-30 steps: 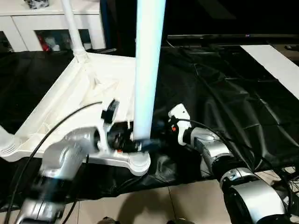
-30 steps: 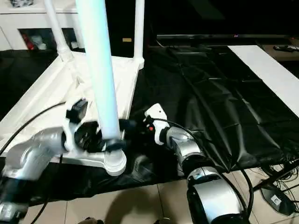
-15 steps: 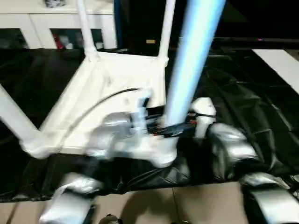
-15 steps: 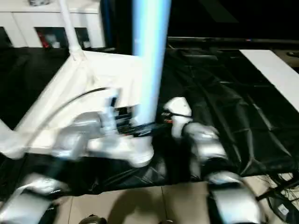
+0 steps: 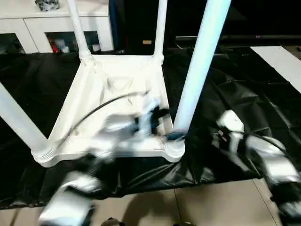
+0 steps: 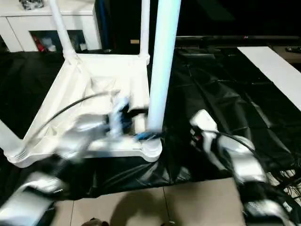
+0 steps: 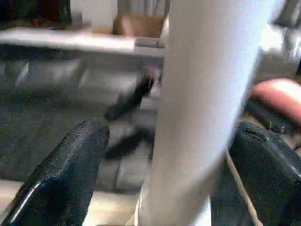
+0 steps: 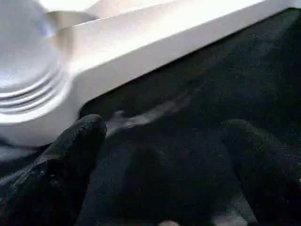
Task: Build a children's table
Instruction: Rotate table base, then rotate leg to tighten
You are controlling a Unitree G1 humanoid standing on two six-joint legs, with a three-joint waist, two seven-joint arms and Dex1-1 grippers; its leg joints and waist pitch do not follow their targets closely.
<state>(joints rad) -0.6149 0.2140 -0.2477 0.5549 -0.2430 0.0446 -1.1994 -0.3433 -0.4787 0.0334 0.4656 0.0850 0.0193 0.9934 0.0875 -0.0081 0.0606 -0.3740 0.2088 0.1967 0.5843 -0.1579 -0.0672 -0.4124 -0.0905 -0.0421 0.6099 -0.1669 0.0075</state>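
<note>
On the black plastic sheet (image 5: pixel 244 89), the upturned white plastic children's table (image 5: pixel 117 89) carries four legs; left end effector (image 7: pixel 160 155) straddles the near-right leg (image 5: pixel 200 66), fingers apart, right end effector (image 8: pixel 160 155) apart nearby. Next, probably flipping upright.

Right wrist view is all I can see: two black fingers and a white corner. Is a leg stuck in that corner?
Observer: Yes, a tall white leg stands upright in that corner socket.
Operator: Is anybody holding it?
Observer: The left gripper is open around the leg, low down, not clamped on it.
Operator: How many legs are up?
Observer: Four, one in each corner of the upside-down table top.
</note>
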